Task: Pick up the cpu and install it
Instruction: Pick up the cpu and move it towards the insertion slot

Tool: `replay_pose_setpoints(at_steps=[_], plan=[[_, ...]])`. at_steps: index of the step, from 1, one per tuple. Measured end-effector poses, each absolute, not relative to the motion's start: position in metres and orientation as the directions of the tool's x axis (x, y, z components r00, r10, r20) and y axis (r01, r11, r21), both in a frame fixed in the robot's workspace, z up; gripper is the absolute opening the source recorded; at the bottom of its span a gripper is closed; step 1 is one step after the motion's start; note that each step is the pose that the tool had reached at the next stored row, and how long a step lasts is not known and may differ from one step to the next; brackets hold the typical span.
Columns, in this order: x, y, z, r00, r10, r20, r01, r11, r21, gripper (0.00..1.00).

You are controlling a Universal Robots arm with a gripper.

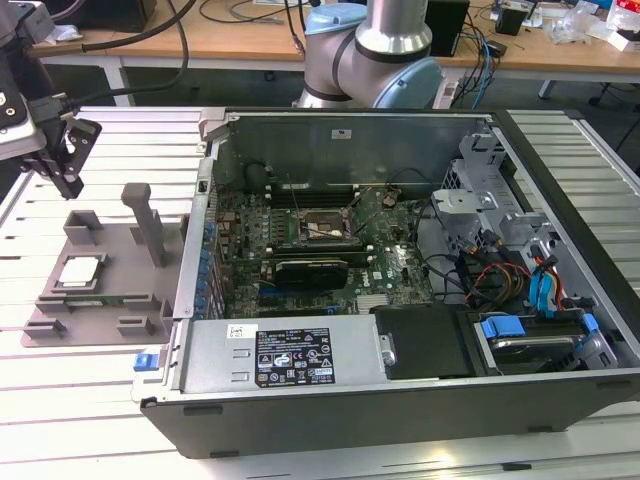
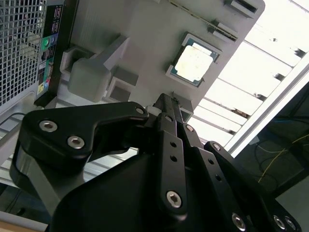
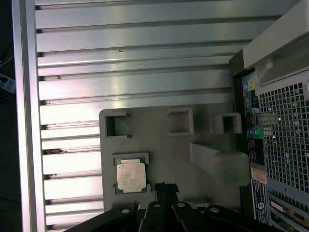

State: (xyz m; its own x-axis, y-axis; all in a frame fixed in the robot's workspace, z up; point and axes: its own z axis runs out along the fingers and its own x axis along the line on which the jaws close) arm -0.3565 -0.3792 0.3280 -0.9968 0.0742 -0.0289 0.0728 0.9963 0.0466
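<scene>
We see the gripper (image 1: pixel 70 180) hanging over the slatted aluminium table (image 1: pixel 60 400) at the exterior view's left, at about eleven o'clock from the cpu (image 1: pixel 80 271) and clear of it. In both wrist views its jaws are closed on each other, the two black fingertips (image 2: pixel 166 100) meeting in a narrow point with nothing between them. They hold nothing and touch nothing.

The cpu lies flat in a square pocket of the grey fixture plate (image 1: pixel 120 262), its pale silvery top facing up and a thin darker rim around it. In the exterior view the pocket sits toward eight o'clock on the plate, and a tall upright block (image 1: pixel 150 225) stands at about one o'clock from it. In the first wrist view we find the cpu (image 3: pixel 131 175) just beside the closed tips of the gripper (image 3: pixel 164 185). In the second wrist view the cpu (image 2: pixel 194 62) lies a little beyond the tips.

The open computer case (image 1: pixel 400 400) lies at three o'clock from the plate, almost touching its edge. Inside it the green motherboard (image 1: pixel 390 265) faces up, and its black metal-framed socket (image 1: pixel 318 228) lies toward the board's eleven o'clock, well apart from the cpu. The arm's pale blue and silver joint (image 1: pixel 380 50) rises at twelve o'clock behind the case.
</scene>
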Motion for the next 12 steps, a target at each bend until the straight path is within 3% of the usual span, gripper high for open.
replay_pose_setpoints(at_steps=[12], plan=[[-0.37,-0.377,0.325,-0.997,0.074,-0.029,0.073,0.996,0.047,0.11]])
